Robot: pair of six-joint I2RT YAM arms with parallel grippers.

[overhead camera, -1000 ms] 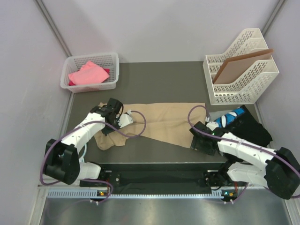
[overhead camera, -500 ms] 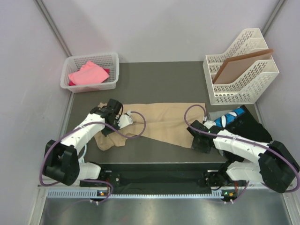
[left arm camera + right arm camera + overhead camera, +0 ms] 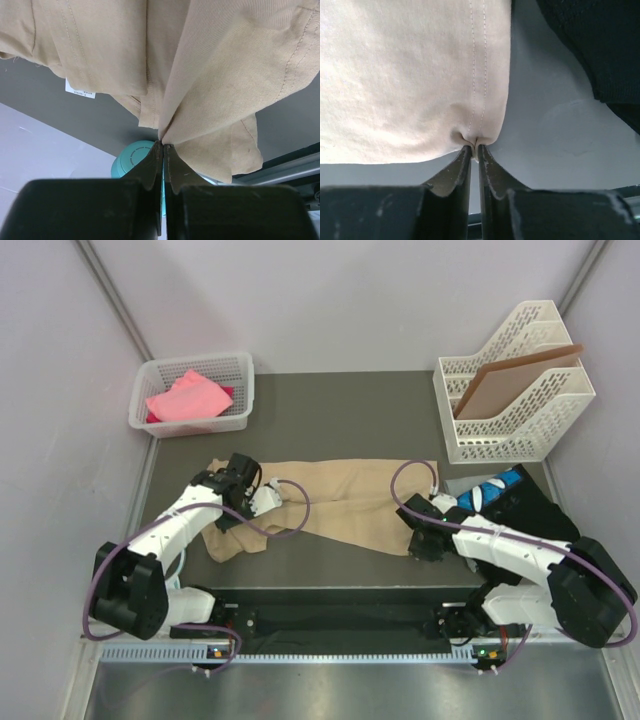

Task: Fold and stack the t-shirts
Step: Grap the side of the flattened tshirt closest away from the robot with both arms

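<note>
Far left corner of the table [image 3: 340,405]: white mesh basket [image 3: 195,423] with a crumpled pink t-shirt [image 3: 186,395] inside.

Nearer and a little to the right: left hand [image 3: 262,498], down on the left part of the tan t-shirt [image 3: 350,490]. From the wrist camera, left hand [image 3: 163,145] clamped shut on a pinched-up fold of the tan t-shirt [image 3: 220,65], with cloth fanning away above. Small white neck label [image 3: 80,89] at a hanging edge of the shirt in the same view. Teal round object [image 3: 131,159] just beyond the fingers, partly hidden by them and by the cloth.

Tan t-shirt itself: spread in a long band across the middle of the table, left to right. Bunched and sagging toward the near edge at its left end, flatter at its right end.

Right end of that band: right hand [image 3: 418,540], at the shirt's near right corner. From its own wrist camera, right hand [image 3: 474,149] closed on the stitched hem of the tan t-shirt [image 3: 405,75], with a small pucker of cloth caught in the grip.

Further right, by the right edge of the table: blue t-shirt [image 3: 495,488] with white markings, touching a heaped black t-shirt [image 3: 540,515]. Black t-shirt [image 3: 590,45] also at the upper right of the right wrist view, apart from the tan hem.

Far right corner: white slatted file rack [image 3: 520,430], with a flat brown board [image 3: 515,378] leaning in one of its slots.
</note>
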